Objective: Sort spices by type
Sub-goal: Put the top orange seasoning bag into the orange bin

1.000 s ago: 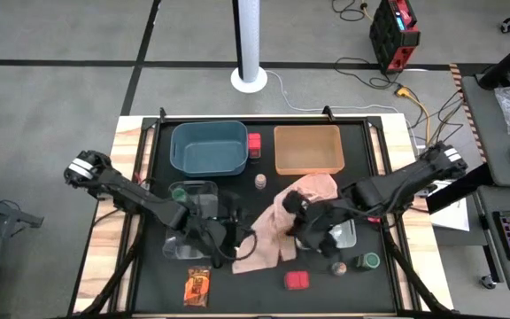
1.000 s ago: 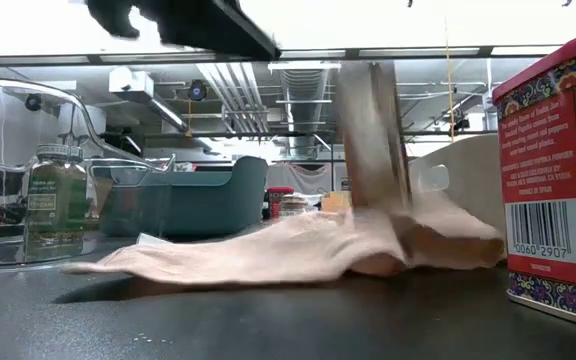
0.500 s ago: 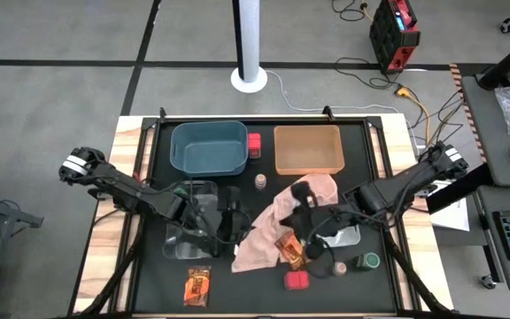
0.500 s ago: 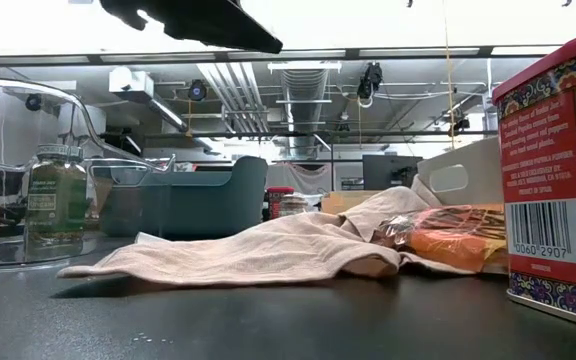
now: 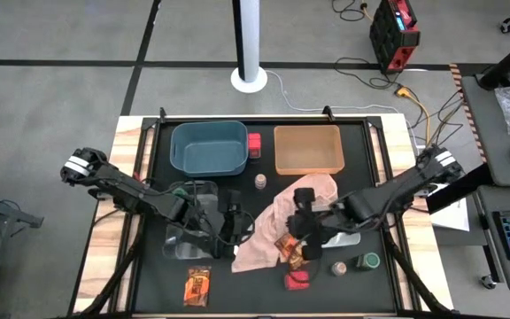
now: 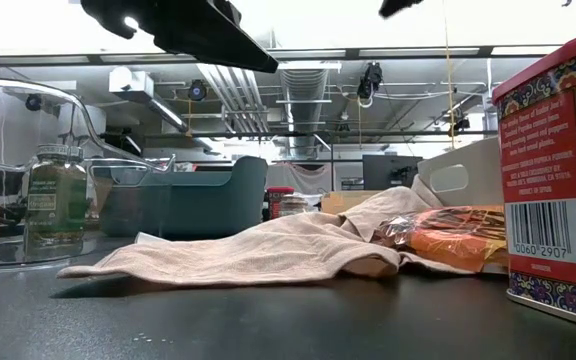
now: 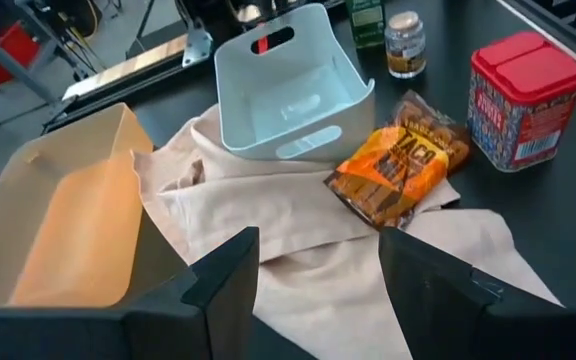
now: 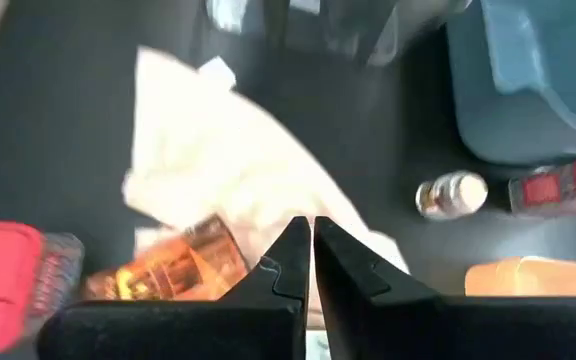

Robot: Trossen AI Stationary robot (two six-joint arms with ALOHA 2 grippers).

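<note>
Right tool (image 5: 301, 232) shifted over half-hidden packet (image 5: 289, 249).

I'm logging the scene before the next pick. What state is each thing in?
left gripper: open, empty, above the cloth
right gripper: shut, empty
pink cloth: crumpled, flat on the table
orange packet: uncovered, lying on the cloth
red tin: upright, lid shut
teal bin: empty
orange bin: empty
grey bin: upright, empty
</note>
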